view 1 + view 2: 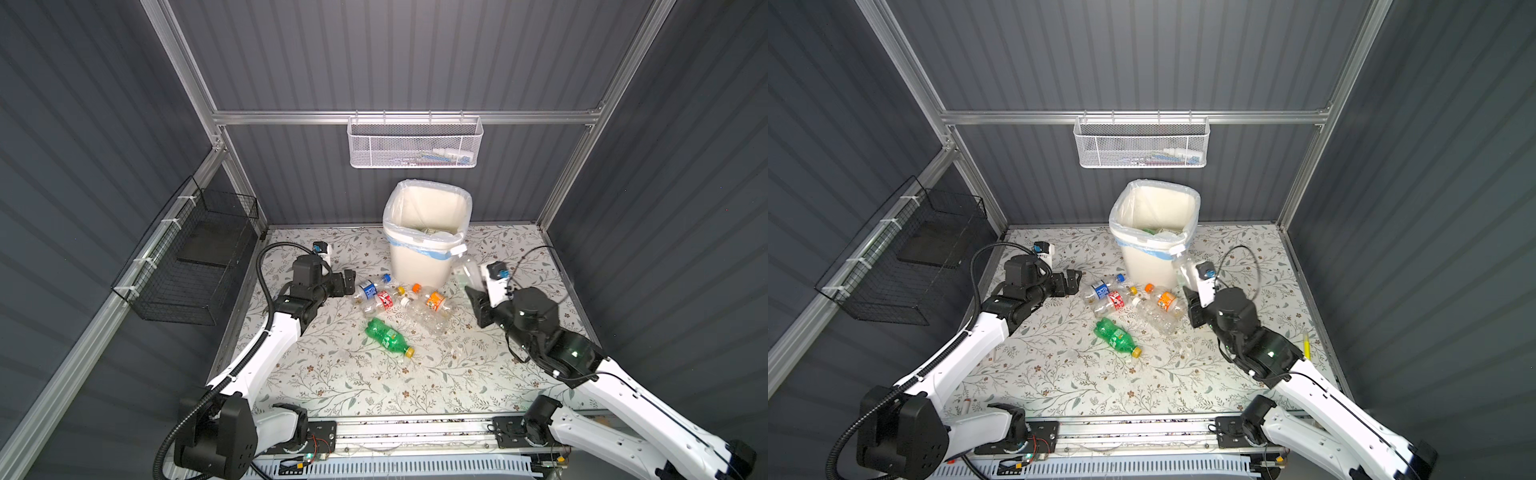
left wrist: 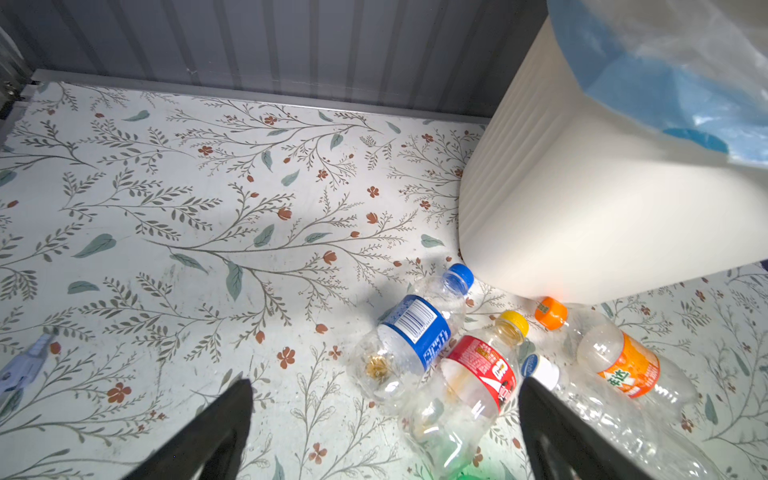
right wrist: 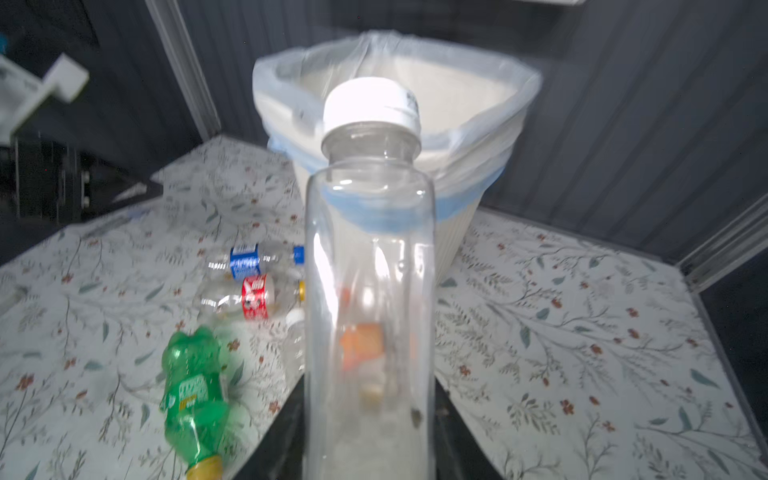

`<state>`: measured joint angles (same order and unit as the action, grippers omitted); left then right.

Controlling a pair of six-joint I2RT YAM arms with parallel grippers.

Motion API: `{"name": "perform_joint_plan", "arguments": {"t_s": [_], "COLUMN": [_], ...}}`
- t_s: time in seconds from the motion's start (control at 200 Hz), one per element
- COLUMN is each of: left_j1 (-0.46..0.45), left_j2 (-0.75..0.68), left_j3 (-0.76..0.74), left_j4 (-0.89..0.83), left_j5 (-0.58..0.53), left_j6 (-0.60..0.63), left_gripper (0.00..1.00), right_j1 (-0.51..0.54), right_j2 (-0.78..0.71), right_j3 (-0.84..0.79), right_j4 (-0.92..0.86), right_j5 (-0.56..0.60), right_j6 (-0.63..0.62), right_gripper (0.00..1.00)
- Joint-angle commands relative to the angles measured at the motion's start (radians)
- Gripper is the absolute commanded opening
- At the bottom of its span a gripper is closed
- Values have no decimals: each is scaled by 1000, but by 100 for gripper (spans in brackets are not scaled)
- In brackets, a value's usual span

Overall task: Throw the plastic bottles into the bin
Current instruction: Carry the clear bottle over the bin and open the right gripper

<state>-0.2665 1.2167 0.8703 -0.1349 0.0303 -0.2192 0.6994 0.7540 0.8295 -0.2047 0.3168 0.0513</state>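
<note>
The cream-white bin (image 1: 419, 259) (image 1: 1142, 259) with its blue-banded bag stands at the back middle of the table. My right gripper (image 1: 473, 287) (image 3: 368, 399) is shut on a clear plastic bottle with a white cap (image 1: 467, 266) (image 3: 370, 249), held up beside the bin's right front corner, cap toward the rim. On the table in front of the bin lie several plastic bottles: blue-labelled (image 1: 368, 289) (image 2: 415, 328), red-labelled (image 1: 383, 300) (image 2: 478, 374), orange-labelled (image 1: 434, 300), clear (image 1: 426, 318) and green (image 1: 386, 336). My left gripper (image 1: 345, 282) (image 2: 384, 386) is open, low, just left of the blue-labelled bottle.
A white mesh basket (image 1: 415, 143) hangs on the back wall above the bin. A black wire basket (image 1: 187, 257) hangs on the left wall. A yellow pen (image 1: 1306, 345) lies near the table's right edge.
</note>
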Motion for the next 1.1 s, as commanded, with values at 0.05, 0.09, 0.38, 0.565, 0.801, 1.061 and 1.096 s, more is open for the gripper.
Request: {"name": "perform_joint_plan", "arguments": {"t_s": [0.05, 0.09, 0.38, 0.565, 0.801, 1.061, 1.096], "left_j1": [7, 7, 6, -2, -158, -277, -286], "left_j2": [-47, -49, -57, -52, -94, -104, -102], "left_j3": [-40, -47, -71, -67, -50, -33, -19], "left_j4": [6, 9, 30, 11, -103, -201, -216], "left_j5": [49, 54, 69, 38, -131, -128, -129], "left_j6": [-10, -20, -57, -121, -260, -505, -514], "left_gripper": [99, 99, 99, 98, 98, 98, 98], "right_j1": [-47, -49, -144, -245, -293, -390, -411], "right_j2": [-73, -76, -50, 166, 681, 710, 682], "right_j3": [1, -4, -19, 167, 890, 986, 953], "right_j4": [372, 448, 873, 758, -108, -215, -191], "right_j5": [25, 22, -51, -251, -392, -402, -413], "right_j6": [-144, -208, -310, -137, 0, 53, 75], "right_gripper": [36, 37, 40, 41, 48, 99, 99]}}
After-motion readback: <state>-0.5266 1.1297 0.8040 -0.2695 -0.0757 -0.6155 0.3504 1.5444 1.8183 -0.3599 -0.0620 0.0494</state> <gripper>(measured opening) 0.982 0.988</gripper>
